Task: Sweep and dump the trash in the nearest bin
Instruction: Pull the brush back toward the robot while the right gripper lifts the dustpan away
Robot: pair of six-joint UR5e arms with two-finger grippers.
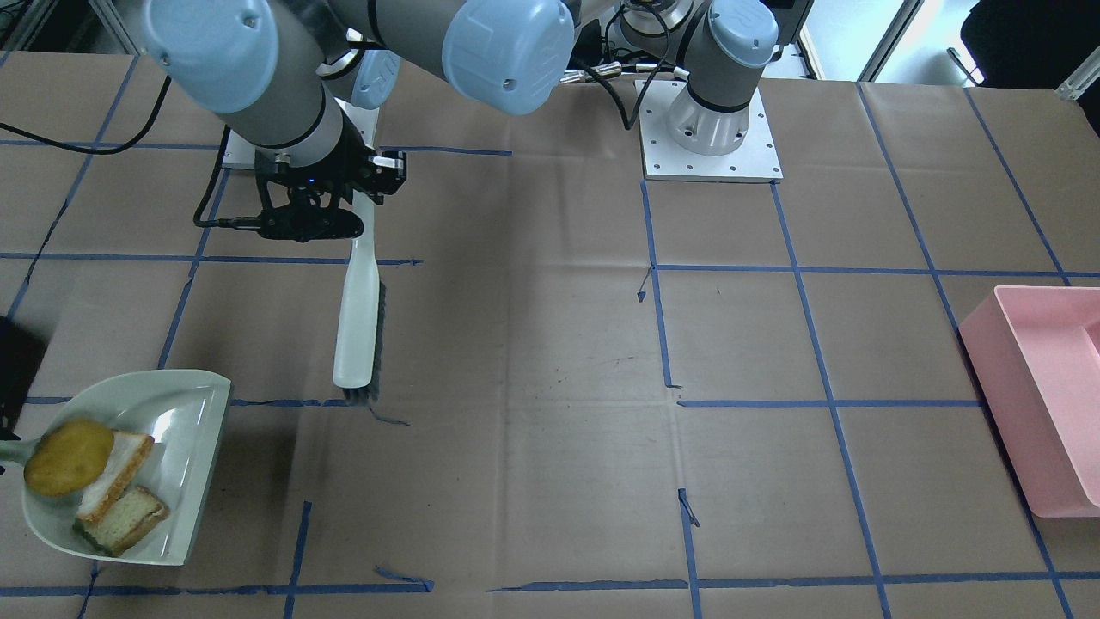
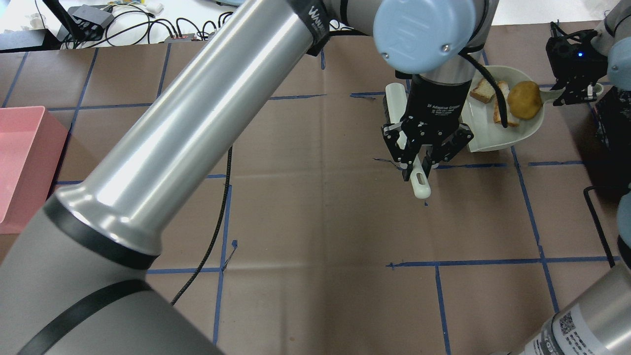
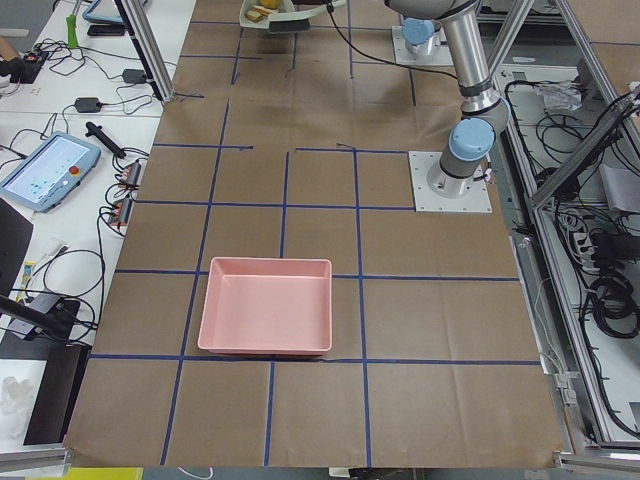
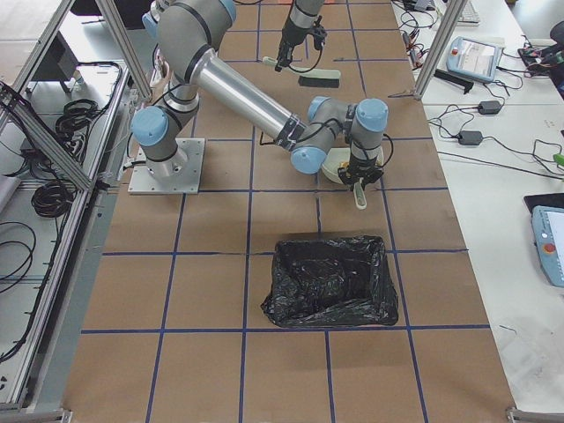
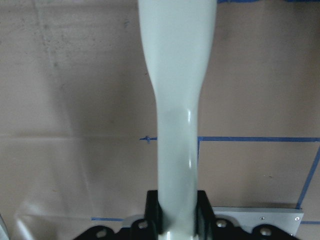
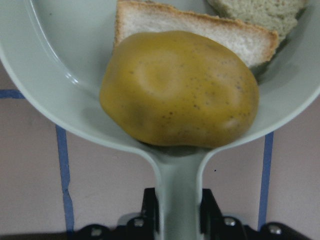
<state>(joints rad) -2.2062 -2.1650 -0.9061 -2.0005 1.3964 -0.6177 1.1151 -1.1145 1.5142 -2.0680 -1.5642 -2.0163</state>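
We have the bread (image 1: 127, 518) and yellow lump (image 1: 69, 457) in the dustpan (image 1: 193, 430). Our right end effector (image 2: 571, 93) grips its handle, and our left end effector (image 2: 419, 162) grips the brush (image 1: 358, 327) beside it. Only dumping remains.

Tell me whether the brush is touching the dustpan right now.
Apart. The front-facing view shows a wide strip of bare table between the brush and the open edge of the dustpan.
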